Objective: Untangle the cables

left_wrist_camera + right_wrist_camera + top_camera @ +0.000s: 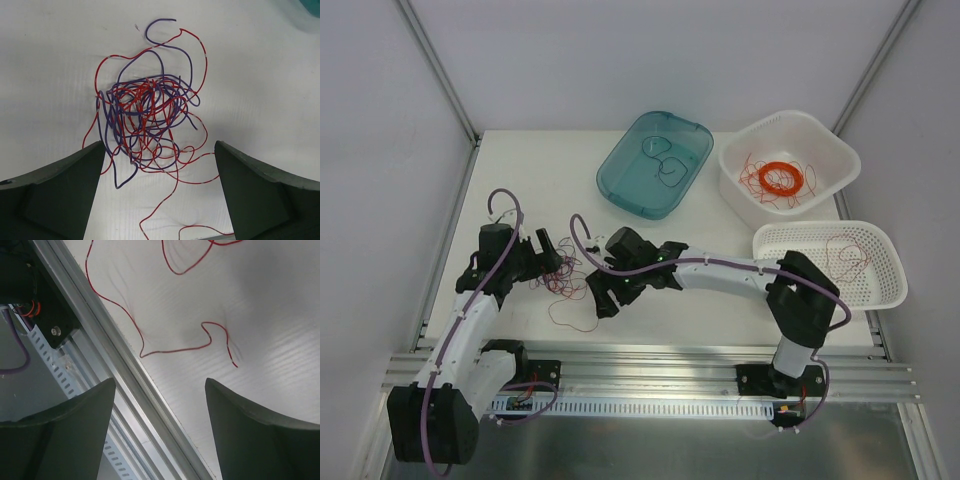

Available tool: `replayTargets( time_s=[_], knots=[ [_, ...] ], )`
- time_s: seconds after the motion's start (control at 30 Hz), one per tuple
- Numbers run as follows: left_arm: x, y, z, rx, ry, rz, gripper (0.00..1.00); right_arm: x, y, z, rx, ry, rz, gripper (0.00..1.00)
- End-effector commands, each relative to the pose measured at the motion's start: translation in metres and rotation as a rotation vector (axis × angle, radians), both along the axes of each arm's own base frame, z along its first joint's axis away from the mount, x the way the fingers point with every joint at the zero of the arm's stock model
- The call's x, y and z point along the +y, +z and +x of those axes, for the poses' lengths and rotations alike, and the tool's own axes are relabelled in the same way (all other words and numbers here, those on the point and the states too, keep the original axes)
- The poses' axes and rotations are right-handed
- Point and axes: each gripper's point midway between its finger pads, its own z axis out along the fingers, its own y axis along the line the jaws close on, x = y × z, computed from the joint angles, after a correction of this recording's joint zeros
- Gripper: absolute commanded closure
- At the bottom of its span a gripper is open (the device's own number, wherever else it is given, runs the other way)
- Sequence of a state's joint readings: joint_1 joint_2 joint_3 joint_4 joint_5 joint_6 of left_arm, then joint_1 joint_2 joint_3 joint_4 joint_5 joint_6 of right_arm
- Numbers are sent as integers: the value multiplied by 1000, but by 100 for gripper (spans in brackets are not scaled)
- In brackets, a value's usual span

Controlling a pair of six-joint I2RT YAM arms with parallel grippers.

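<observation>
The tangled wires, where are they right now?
In the top view, the cables lie on the white table, left of centre, between the left gripper and the right gripper.

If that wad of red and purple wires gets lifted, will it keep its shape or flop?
Probably flop: the cables are hair-thin and loosely looped, so strands would likely sag and trail. They look light, so a push should slide the wad across the smooth table. Interlaced as they are, pulling one strand may drag the rest.
</observation>
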State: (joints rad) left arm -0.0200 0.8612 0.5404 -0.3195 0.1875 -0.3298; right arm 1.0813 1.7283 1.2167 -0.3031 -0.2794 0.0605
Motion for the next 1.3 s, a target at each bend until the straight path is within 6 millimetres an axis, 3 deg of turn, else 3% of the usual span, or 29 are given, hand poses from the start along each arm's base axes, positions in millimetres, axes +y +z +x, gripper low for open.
replayTargets(
  time_s=[0.0,0.2,0.43,0.5,0.67,0.7,0.73,0.8,0.83,0.93,0.97,1.0,1.17,1.27],
  knots=[
    [4,-2,1,9,29,17,8,31,17,-1,16,0,82,24],
    [6,-6,0,30,43,17,8,50,-1,-3,44,-30,93,31],
    [4,-7,-2,39,42,10,9,66,-17,10,48,-110,99,42],
    [4,-7,-3,38,42,5,9,66,-20,18,23,-136,90,55],
    [1,-8,-4,43,33,-7,9,40,-29,45,-32,-245,47,95],
    [1,-8,-4,43,33,-9,9,28,-37,46,-28,-263,20,99],
    [0,-8,-4,47,34,-13,9,23,-28,50,-43,-273,34,99],
    [-1,-10,-6,54,35,-22,10,-2,-32,61,-58,-315,-8,99],
    [-2,-11,-6,60,39,-27,10,-11,-19,69,-90,-339,2,99],
    [-2,-10,-7,69,60,-46,11,-45,-7,84,-147,-374,-40,99],
    [-3,-11,-7,74,68,-53,11,-51,13,87,-181,-373,-11,99],
    [-4,-11,-7,79,73,-62,11,-66,17,93,-227,-370,-57,99],
    [-8,-17,-4,140,116,-112,12,-96,80,104,-399,-329,-75,99],
    [-11,-23,-1,187,130,-125,13,-100,107,106,-440,-301,-56,99]
  ],
)
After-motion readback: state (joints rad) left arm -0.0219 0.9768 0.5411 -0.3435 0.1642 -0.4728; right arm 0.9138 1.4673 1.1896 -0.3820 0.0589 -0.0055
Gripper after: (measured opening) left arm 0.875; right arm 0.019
